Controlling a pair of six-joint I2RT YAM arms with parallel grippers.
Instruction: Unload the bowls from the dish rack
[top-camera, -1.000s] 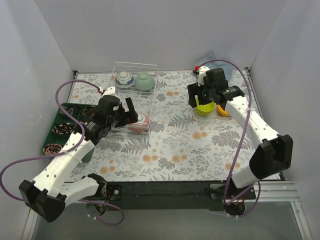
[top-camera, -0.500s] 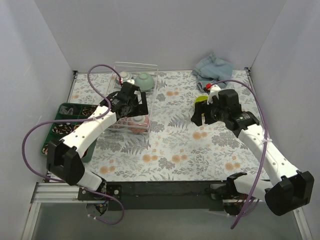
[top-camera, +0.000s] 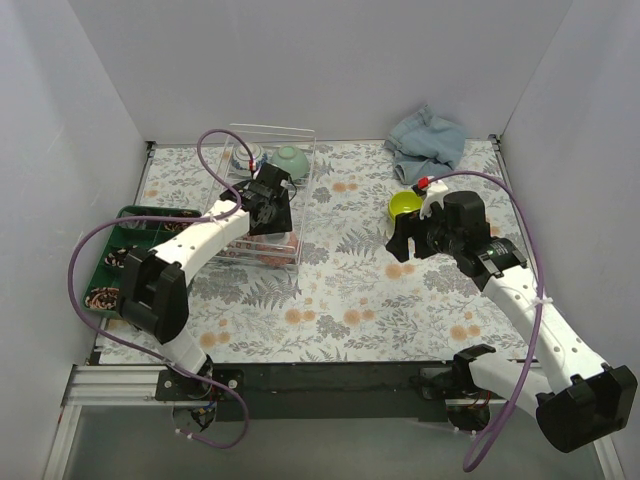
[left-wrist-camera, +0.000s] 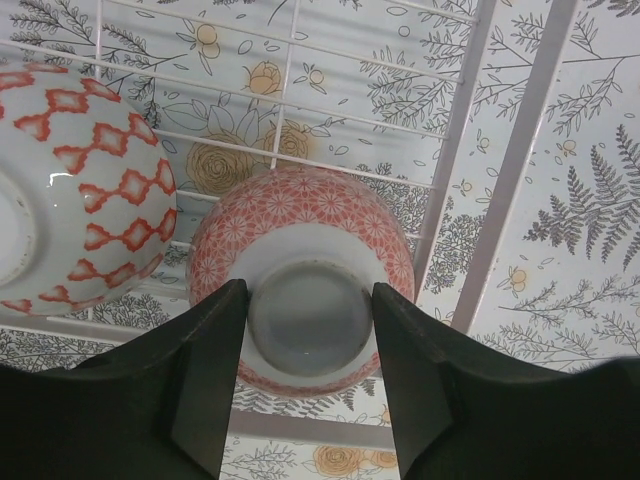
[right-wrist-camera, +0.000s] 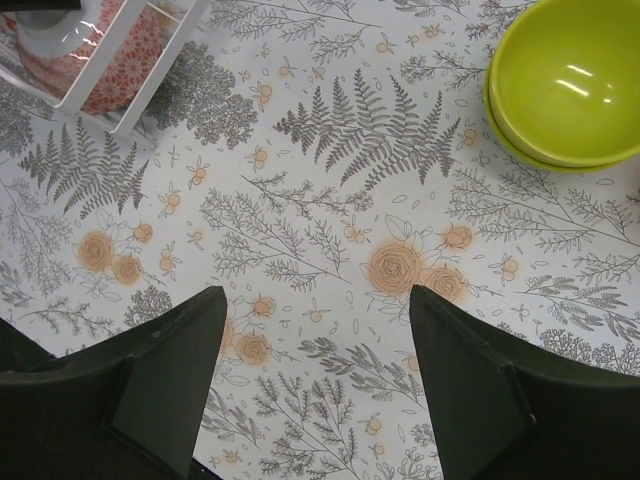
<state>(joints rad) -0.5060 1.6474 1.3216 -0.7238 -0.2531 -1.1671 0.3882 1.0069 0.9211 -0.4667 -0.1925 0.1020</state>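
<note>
Now the left gripper (left-wrist-camera: 308, 318), jaws spread, straddles the upturned pinkish patterned ceramic bowl (left-wrist-camera: 300, 250) inside the white wire dish rack (top-camera: 268, 190) (grasp seemingly next: close, then lift). Right gripper (right-wrist-camera: 318, 340) hangs open above the table, empty.

I saw a pinkish lattice-patterned bowl (left-wrist-camera: 305, 290), a white red-diamond bowl (left-wrist-camera: 75, 190), lime green bowls (right-wrist-camera: 570, 85), and a floral counter (right-wrist-camera: 330, 260).
</note>
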